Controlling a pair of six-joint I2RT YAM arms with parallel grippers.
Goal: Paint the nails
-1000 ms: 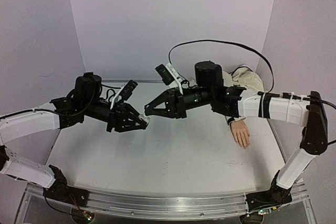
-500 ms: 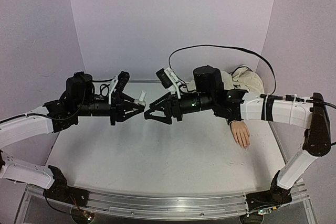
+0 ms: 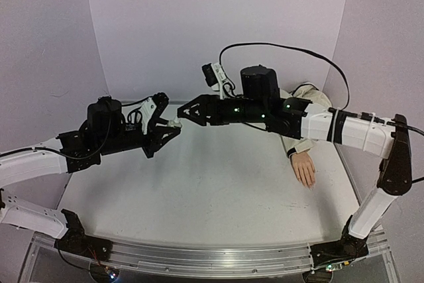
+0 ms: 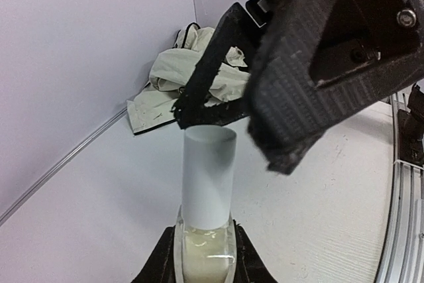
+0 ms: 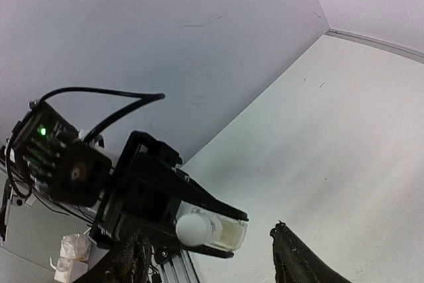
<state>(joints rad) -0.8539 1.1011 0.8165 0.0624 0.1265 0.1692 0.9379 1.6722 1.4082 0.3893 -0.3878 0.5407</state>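
Bottle (image 4: 209, 177) clamped in left gripper (image 3: 171, 128), cap axis pointing into right gripper (image 5: 212, 260) | right fingers (image 5: 295, 260) spread, cap just ahead between them | nails (image 3: 309, 181) well behind right fingers

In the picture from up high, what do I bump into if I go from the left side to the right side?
left gripper pinching the little white bottle → right gripper, open just past the bottle's cap → peach mannequin hand
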